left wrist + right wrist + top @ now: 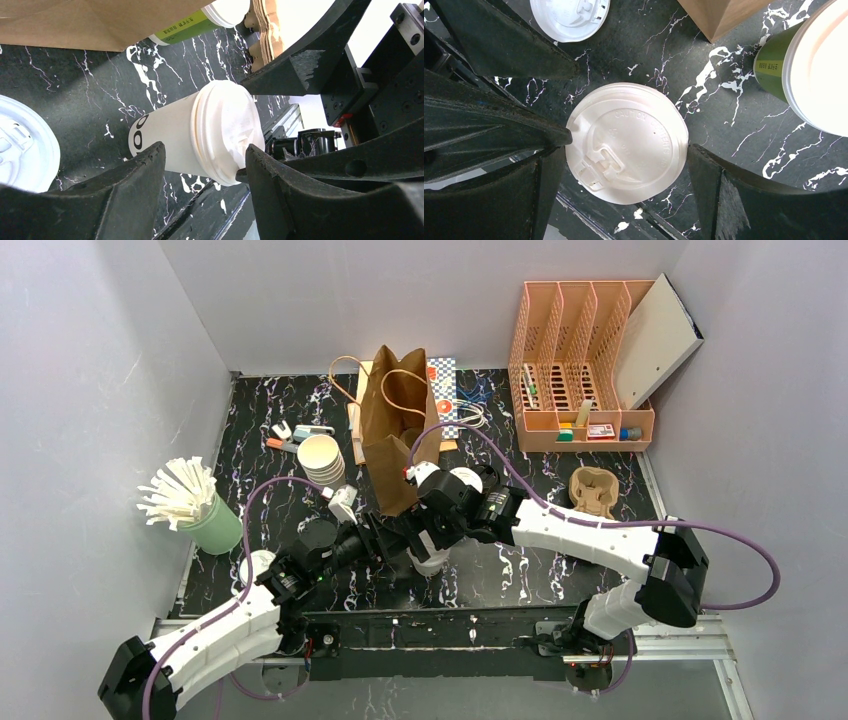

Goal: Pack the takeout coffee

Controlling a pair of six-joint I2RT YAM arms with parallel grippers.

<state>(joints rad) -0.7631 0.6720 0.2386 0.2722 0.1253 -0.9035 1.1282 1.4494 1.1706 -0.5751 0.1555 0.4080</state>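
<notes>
A pale cream takeout coffee cup stands at the near middle of the black marble table, and its white sip lid faces up. My right gripper hangs over it, open, one finger close beside each side of the lid rim. My left gripper reaches in from the left, rolled on its side and part open. One of its fingertips touches the lid's edge and the other lies beside the cup wall. The green-sided takeout coffee stands just beyond, next to the brown paper bag.
A loose white lid lies left of the cup. Lidless cream cups are stacked left of the bag. A green pot of white sticks stands at the far left. A cardboard cup carrier and an orange file rack stand right.
</notes>
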